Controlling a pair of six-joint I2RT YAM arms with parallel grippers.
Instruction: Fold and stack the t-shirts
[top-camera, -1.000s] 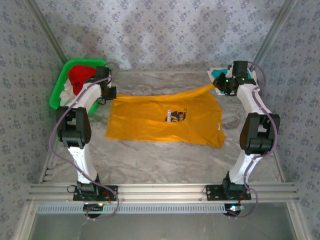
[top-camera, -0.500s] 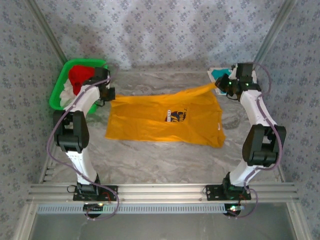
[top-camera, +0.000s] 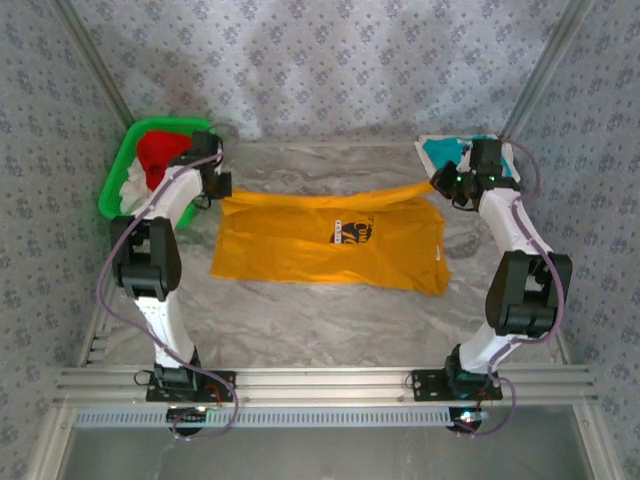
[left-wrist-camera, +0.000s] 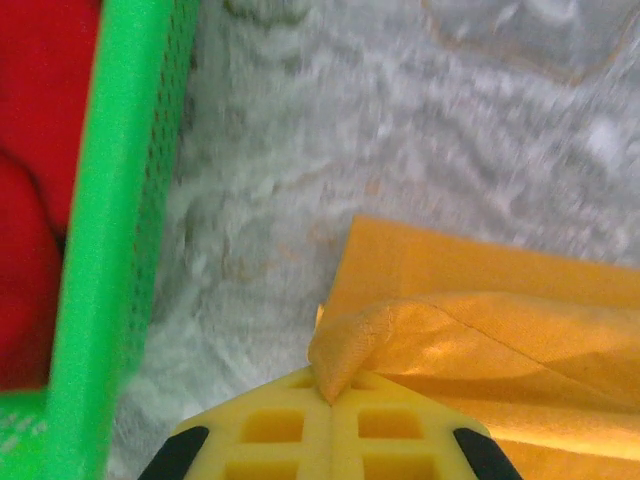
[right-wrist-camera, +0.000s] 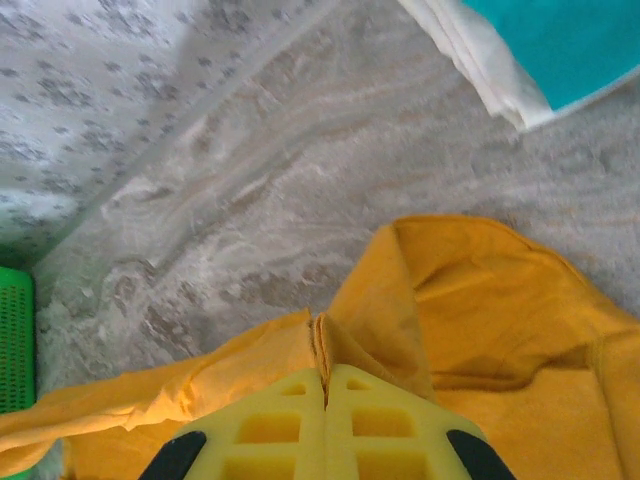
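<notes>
A yellow-orange t-shirt (top-camera: 330, 240) with a dark blue chest print lies spread across the middle of the table. My left gripper (top-camera: 222, 190) is shut on its far left corner, and the pinched cloth (left-wrist-camera: 360, 345) bunches up over my yellow fingers (left-wrist-camera: 270, 425). My right gripper (top-camera: 440, 182) is shut on the far right corner, which is lifted off the table so the far edge hangs taut between the two grippers. That pinched fold (right-wrist-camera: 345, 345) stands above the yellow fingers (right-wrist-camera: 385, 425). A folded teal t-shirt (top-camera: 450, 152) lies at the back right, (right-wrist-camera: 560, 45) just beyond the right gripper.
A green plastic basket (top-camera: 120, 180) with red and white cloth stands at the back left, its green wall (left-wrist-camera: 110, 230) right beside my left gripper. Patterned cloth walls close in the back and sides. Bare marbled tabletop (top-camera: 320, 320) lies in front of the shirt.
My right gripper has pulled the shirt's far right corner toward the front, stretching the far edge straight. The left gripper has held its corner almost still.
</notes>
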